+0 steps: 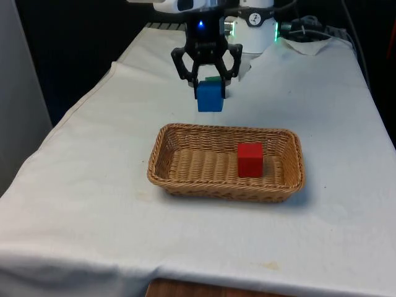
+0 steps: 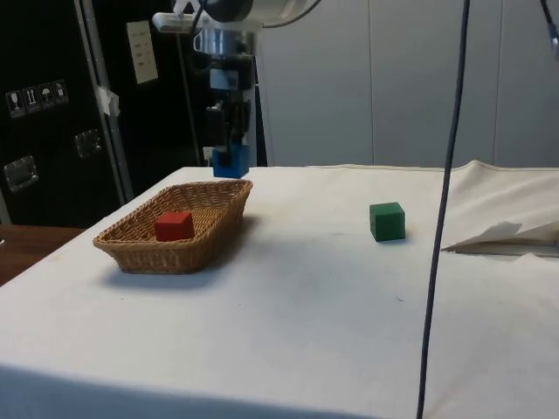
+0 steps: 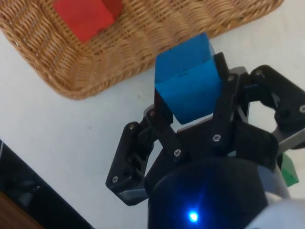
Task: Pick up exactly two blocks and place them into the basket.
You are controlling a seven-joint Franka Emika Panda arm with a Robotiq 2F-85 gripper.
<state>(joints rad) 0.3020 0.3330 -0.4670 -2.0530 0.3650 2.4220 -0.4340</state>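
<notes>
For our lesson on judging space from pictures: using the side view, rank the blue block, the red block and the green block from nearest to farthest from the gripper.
1. blue block: held between the fingers of the gripper, beyond the far rim of the basket.
2. red block: lying inside the basket, below the gripper.
3. green block: alone on the white cloth, well away from the basket.

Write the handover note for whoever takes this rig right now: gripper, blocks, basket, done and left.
Black two-finger gripper: jaws shut on the blue cube block, held in the air beyond the far rim of the rectangular woven wicker basket, not yet over it.
Red cube block: already lying inside the basket.
Green cube block: on the white cloth, apart from the basket; it should stay there.
Done: one block in.
Left: carry the blue block over the basket, release, then stop at two.
</notes>
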